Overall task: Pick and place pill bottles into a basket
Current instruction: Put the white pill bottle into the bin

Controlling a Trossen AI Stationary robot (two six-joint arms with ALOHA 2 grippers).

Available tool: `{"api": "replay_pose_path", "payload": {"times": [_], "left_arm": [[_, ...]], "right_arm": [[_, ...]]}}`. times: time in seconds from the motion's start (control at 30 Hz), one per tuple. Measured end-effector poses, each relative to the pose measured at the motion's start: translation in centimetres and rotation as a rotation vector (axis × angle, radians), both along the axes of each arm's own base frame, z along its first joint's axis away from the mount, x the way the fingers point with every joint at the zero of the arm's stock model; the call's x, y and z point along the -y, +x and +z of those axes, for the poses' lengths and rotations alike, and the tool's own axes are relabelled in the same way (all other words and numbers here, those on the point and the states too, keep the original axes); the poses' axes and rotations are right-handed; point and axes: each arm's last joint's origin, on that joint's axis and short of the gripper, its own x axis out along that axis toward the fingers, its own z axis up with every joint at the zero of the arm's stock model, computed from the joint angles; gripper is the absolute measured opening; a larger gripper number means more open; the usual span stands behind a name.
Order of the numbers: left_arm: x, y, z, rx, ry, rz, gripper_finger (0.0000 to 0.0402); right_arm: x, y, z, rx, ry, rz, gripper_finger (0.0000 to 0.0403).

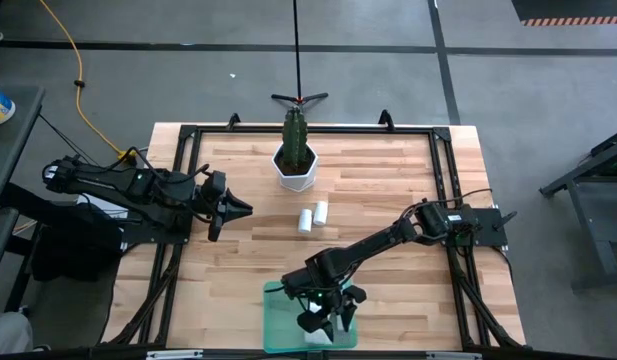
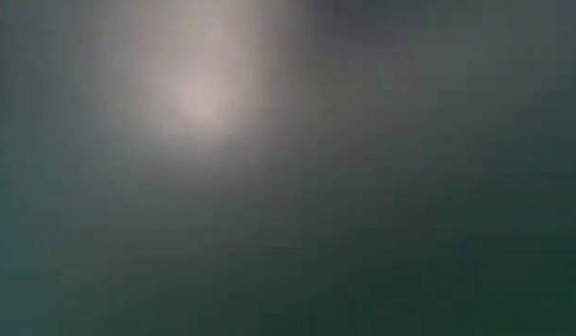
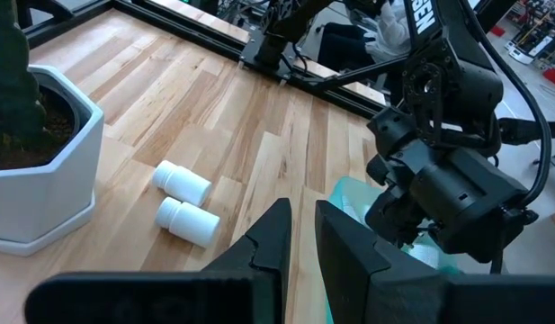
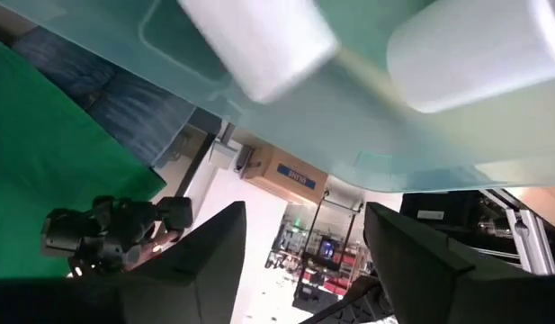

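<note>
Over the basket (image 1: 278, 325) I am holding the right gripper (image 1: 326, 322) released, bottles (image 4: 259, 40) just beyond its fingers; next I am reaching back for the two bottles (image 1: 312, 216) near the pot (image 1: 296, 172), left gripper (image 1: 231, 208) waiting nearly closed.

Evenly lit from overhead in the high view, with soft, short shadows under the arms and beside the plant pot (image 1: 296, 167) on the pale wooden desk (image 1: 388, 200). No harsh glare there; floor around dim and grey. Low view entirely out of focus: a murky dark green haze with one pale glowing patch toward the upper left, nothing recognisable. Left wrist view bright and sharp, slight sheen on the desk boards, faint shadows beside two white bottles (image 3: 183, 181). Right wrist view blurred up close, bottles (image 4: 259, 40) smeared white against the translucent green tray (image 4: 367, 117); room beyond bright, washed out.
</note>
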Motion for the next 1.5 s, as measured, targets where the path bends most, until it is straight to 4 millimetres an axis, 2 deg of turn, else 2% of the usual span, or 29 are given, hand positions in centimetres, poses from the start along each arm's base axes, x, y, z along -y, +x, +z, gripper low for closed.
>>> {"api": "replay_pose_path", "payload": {"times": [0.23,0.33,0.47,0.7,0.87,0.97,1.07,1.2,1.33,1.5], "left_arm": [[0.0,0.0,0.0,0.000,0.000,0.000,0.0090],[0.0,0.0,0.0,-0.001,0.000,0.000,0.0090],[0.0,0.0,-0.1,-0.010,0.001,-0.001,0.0090],[0.0,0.0,-0.1,-0.007,0.001,-0.001,0.0090],[0.0,0.0,-0.1,-0.007,-0.005,0.001,0.0090],[0.0,0.0,-0.1,-0.007,-0.006,0.002,0.0090],[0.0,0.0,-0.1,-0.006,-0.007,0.002,0.0090],[0.0,0.0,0.0,-0.004,-0.006,0.004,0.0090],[0.0,0.0,0.0,-0.003,-0.006,0.005,0.0090],[0.0,0.0,0.0,-0.002,-0.020,0.010,0.0090]], "right_arm": [[0.0,0.1,-0.1,0.087,-0.053,0.021,0.0236],[-0.2,0.6,-0.2,0.237,-0.119,0.035,0.0236],[0.1,1.0,0.3,0.403,-0.295,0.023,0.0237],[1.6,1.6,2.7,0.614,-0.454,0.011,0.0237],[1.9,1.5,5.7,0.783,-0.455,0.016,0.0237],[2.4,1.2,7.2,0.832,-0.525,-0.001,0.0237],[3.6,0.7,8.2,0.837,-0.670,-0.036,0.0237],[5.9,0.6,8.3,0.790,-0.871,-0.070,0.0236],[9.0,0.6,7.9,0.692,-1.032,-0.068,0.0236],[13.1,0.1,7.5,0.545,-1.142,-0.034,0.0236]]}}
